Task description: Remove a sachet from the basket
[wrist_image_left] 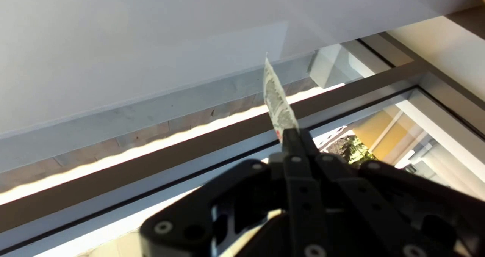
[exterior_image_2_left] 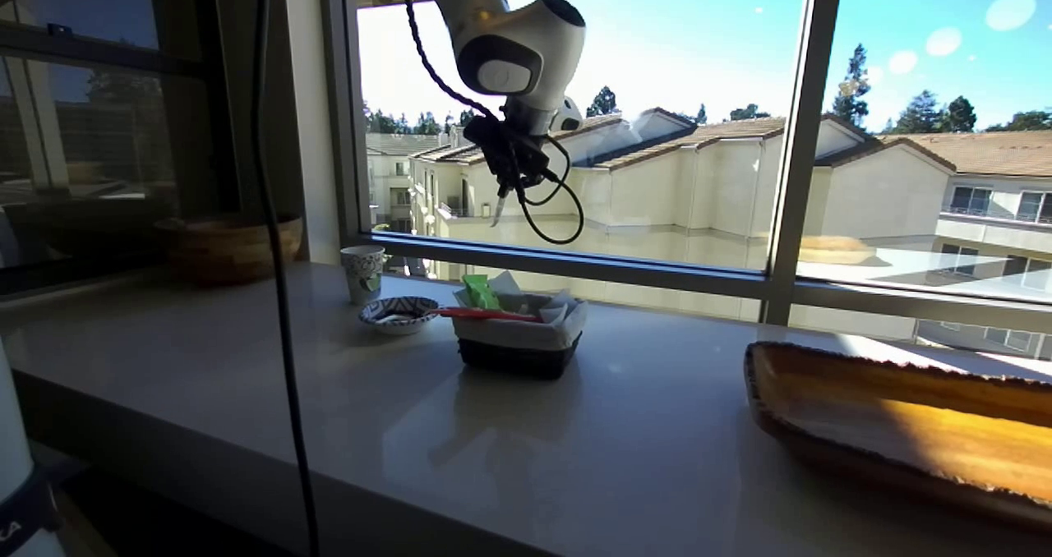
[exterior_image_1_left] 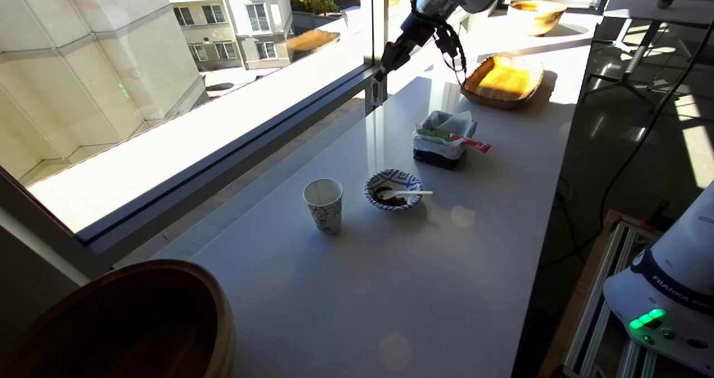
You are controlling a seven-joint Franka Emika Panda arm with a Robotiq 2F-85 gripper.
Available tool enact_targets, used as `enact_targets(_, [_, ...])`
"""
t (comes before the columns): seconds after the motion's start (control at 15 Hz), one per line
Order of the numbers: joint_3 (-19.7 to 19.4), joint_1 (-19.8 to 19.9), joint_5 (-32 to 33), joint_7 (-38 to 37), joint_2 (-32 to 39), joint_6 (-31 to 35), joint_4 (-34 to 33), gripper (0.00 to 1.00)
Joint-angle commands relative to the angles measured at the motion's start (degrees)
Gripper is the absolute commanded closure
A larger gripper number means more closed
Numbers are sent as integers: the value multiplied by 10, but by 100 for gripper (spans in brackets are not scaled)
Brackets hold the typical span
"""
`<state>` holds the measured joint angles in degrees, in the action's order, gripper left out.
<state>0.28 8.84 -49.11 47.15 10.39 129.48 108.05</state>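
As sachet (wrist_image_left: 278,97) hangs, it's pale; grey-marked.

Counter (exterior_image_1_left: 357,300), seemingly white — basket (exterior_image_2_left: 514,356), cup (exterior_image_1_left: 325,206), bowl (exterior_image_1_left: 395,178), tray (exterior_image_1_left: 505,80)

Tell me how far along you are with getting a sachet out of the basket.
Done, it seems: a pale sachet is out and well clear of the lined dark basket, where a green packet and a red packet show. In hand: the gripper is shut on that pale sachet. Left: probably just setting it down and letting go, as it is in midair, not on the counter.
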Motion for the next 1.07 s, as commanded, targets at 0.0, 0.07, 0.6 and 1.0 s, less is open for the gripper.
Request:
enact_targets(0.0, [4, 1, -70, 61, 68, -8, -49, 100])
enact_targets(0.07, [2, 0, -71, 65, 80, -3, -55, 100])
enact_targets(0.6, [-28, 42, -172, 64, 55, 77, 23, 100])
enact_targets(1.0, [-71, 67, -329, 109, 13, 154, 113, 100])
